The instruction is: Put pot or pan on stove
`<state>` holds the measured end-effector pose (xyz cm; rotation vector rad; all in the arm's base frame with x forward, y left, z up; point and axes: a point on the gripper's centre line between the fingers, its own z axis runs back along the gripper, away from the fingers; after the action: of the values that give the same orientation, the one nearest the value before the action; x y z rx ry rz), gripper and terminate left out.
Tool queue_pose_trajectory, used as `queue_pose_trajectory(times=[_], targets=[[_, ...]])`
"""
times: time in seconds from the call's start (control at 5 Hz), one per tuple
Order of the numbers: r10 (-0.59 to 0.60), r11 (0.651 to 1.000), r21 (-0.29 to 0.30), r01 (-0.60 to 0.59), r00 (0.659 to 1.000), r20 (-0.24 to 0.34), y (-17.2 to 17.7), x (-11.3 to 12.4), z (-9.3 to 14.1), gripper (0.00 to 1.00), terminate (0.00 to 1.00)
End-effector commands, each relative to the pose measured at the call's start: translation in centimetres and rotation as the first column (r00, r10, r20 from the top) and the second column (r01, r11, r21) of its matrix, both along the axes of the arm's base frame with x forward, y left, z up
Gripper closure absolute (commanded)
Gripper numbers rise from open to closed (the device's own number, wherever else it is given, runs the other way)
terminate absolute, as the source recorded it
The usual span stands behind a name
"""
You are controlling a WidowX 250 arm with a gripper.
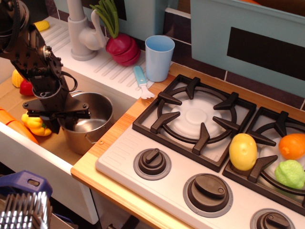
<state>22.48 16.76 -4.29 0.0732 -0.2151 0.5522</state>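
One steel pot sits at nine o'clock and one stove fills the four o'clock side, showing two burner grates and three knobs. On the right grate lie three toy foods: one yellow lemon, one orange and one green piece. Toward twelve o'clock stand one light blue cup, one small blue fork, one radish and one white faucet; at nine o'clock there are one yellow pepper and two corn pieces.

No readable txt, labels, nos. or signs anywhere in view.
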Motion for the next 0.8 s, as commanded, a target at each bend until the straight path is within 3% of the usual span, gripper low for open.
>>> queue_pose_trajectory(times=[0.0,0.2,0.6], targets=[[0.011,1.000,0.028,-0.013,0.998,0.068,0.6,0.2,0.8,1.00,0.00],[0.034,0.998,0.047,-0.041,0.991,0.133,0.5,-0.2,2.0,1.00,0.00],[0.059,0.997,0.034,-0.066,0.982,0.177,-0.2,-0.5,6.2,1.00,0.00]])
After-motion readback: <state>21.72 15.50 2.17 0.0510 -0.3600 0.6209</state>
